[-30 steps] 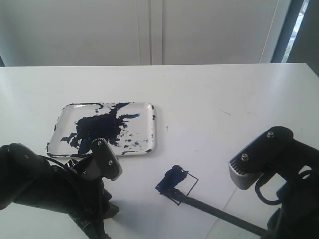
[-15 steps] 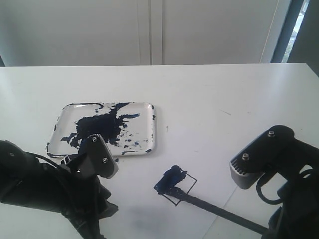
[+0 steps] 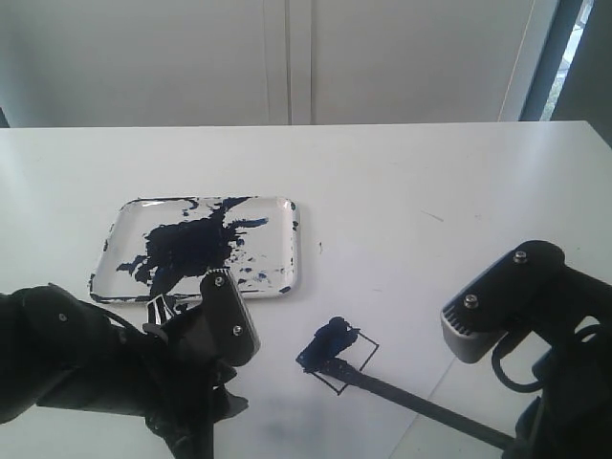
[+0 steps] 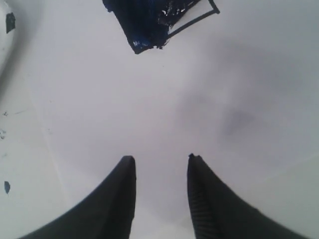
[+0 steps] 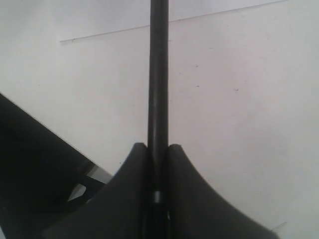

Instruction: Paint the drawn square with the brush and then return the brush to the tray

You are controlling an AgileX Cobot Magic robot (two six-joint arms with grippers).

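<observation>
A white desk point(image 3: 430, 172) runs back to a pale panelled wall point(image 3: 191, 57), with a strip of window at the far right. On the desk's left half lies the tray point(image 3: 296, 251), clear with rounded corners, smeared across its middle with a large navy blotch and splatters.

Nearer the camera and to the tray's right, apart from it, is the drawn square point(image 3: 356, 352), a small tilted outline; the side towards the tray is filled with dark blue, the rest is white. The brush point(image 3: 421, 409) slants across the desk from the lower right, its tip inside the square.

The right tool point(image 5: 157, 148) pinches the brush's black handle between both fingers. The left tool point(image 4: 160, 158) is spread and holds nothing; it hangs over bare desk, with the square's painted corner point(image 4: 142, 22) ahead of it.
</observation>
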